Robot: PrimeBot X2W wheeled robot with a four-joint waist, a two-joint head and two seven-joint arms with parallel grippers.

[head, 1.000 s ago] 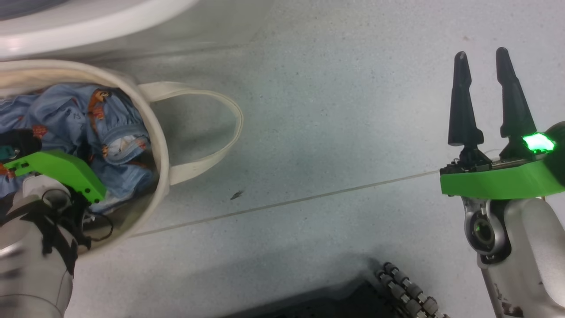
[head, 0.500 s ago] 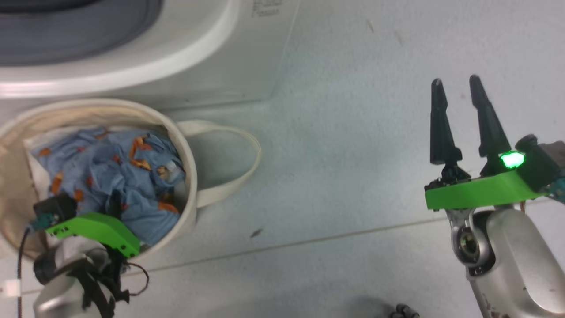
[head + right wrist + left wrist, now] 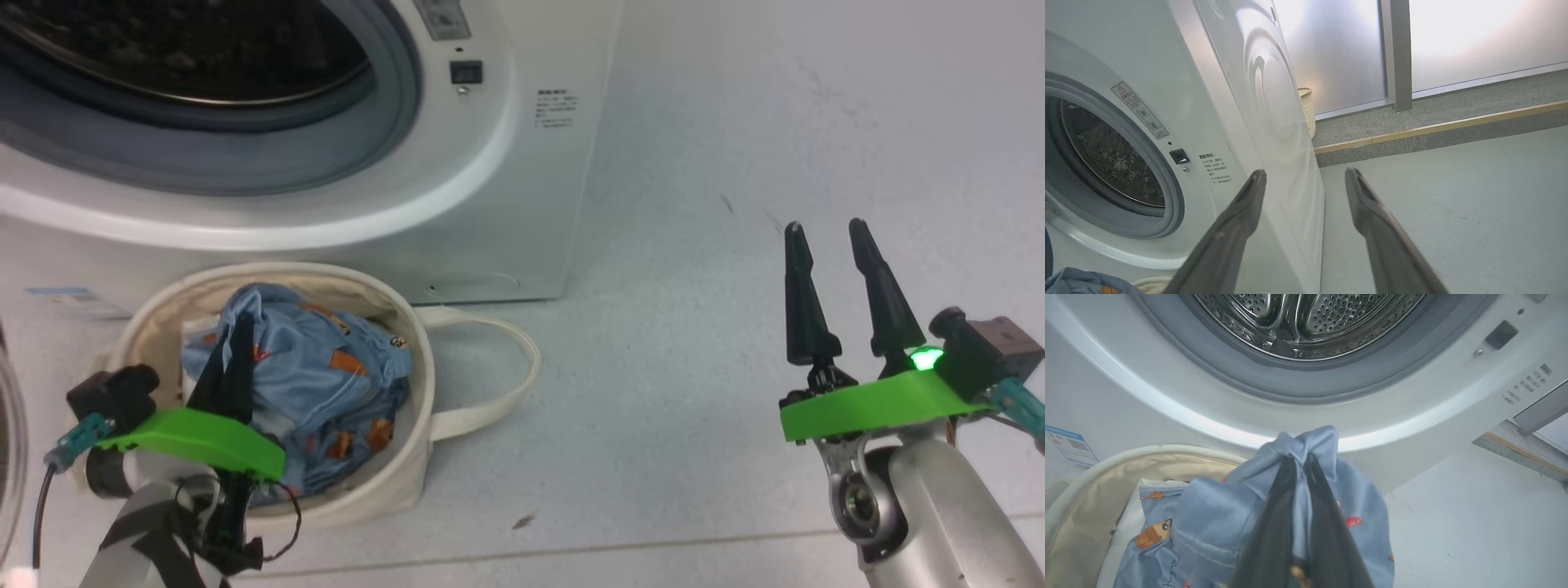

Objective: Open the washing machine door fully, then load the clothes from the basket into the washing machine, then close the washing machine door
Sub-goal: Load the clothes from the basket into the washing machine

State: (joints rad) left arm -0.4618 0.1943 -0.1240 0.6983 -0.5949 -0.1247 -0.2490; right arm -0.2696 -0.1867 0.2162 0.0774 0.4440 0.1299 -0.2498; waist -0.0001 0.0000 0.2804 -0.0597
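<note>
Left gripper is clenching light blue bear-print fabric clothes below the white front-loading washing machine; probably needing a high lift over its grey gasket; right gripper is idling released.

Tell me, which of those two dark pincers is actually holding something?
The left gripper: it is pinched shut on the blue clothes above the basket. The right gripper stands open over the floor, with nothing between its jaws.
</note>
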